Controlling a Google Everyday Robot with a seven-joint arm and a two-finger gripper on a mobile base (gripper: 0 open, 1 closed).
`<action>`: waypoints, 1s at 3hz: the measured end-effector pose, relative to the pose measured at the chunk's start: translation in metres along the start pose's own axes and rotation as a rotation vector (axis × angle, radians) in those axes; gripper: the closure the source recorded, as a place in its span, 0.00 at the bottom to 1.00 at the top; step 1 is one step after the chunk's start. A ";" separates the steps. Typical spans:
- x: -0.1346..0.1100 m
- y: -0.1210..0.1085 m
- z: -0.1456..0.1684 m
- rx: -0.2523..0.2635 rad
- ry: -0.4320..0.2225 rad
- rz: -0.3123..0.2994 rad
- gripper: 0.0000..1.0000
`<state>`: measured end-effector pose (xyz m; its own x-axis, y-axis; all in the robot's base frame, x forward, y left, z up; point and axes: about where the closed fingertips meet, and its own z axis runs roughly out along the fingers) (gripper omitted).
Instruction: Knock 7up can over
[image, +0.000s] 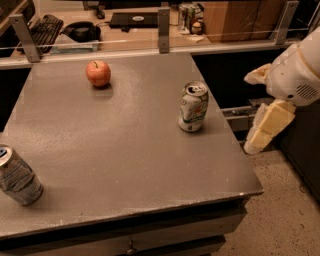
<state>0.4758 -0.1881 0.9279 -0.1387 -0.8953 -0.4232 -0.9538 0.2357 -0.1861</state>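
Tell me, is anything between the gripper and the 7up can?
No. The camera view shows only bare table between the 7up can and the gripper, which hangs past the table's edge.

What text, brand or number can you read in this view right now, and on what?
Nothing reads as whole words.
7up can: green print and a red spot, lettering illegible.
silver can at the front left of the table: blue marks, illegible.
keyboard behind the table: keys illegible.
gripper, off the table's right edge beside the 7up can: no marking seen.
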 end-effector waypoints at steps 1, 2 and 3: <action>-0.010 -0.021 0.037 -0.027 -0.155 0.003 0.00; -0.024 -0.035 0.063 -0.041 -0.289 0.006 0.00; -0.044 -0.042 0.083 -0.054 -0.431 0.021 0.00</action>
<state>0.5439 -0.1275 0.8805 -0.0453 -0.6481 -0.7602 -0.9660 0.2222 -0.1319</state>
